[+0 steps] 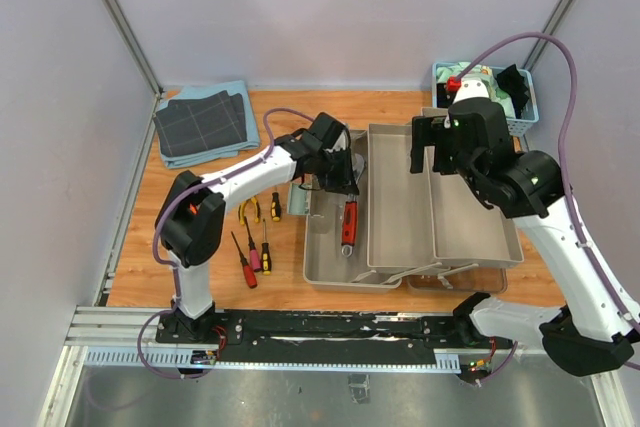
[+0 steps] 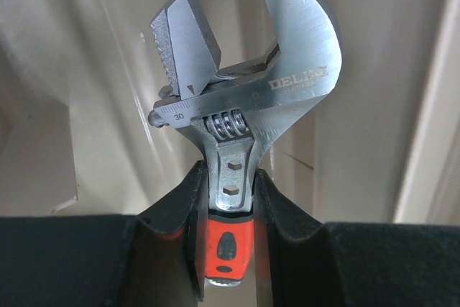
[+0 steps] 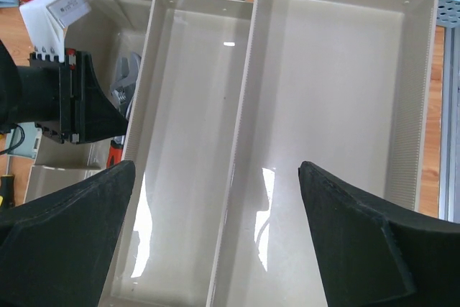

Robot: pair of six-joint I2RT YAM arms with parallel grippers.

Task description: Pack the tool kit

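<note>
Left wrist: tool [image 2: 229, 186] clamps wrench [image 2: 248, 102] neck; overhead shows the handle [image 1: 348, 225].

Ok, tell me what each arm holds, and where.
Left fingers pinch the wrench at its steel neck, just above the red handle. Right fingers hold nothing.

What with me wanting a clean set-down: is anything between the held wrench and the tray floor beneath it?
Nothing visible. The left gripper is shut on the wrench within the toolbox's left tray. The left wrist view shows only bare beige tray behind the wrench's head, and no other tool lies there.
</note>
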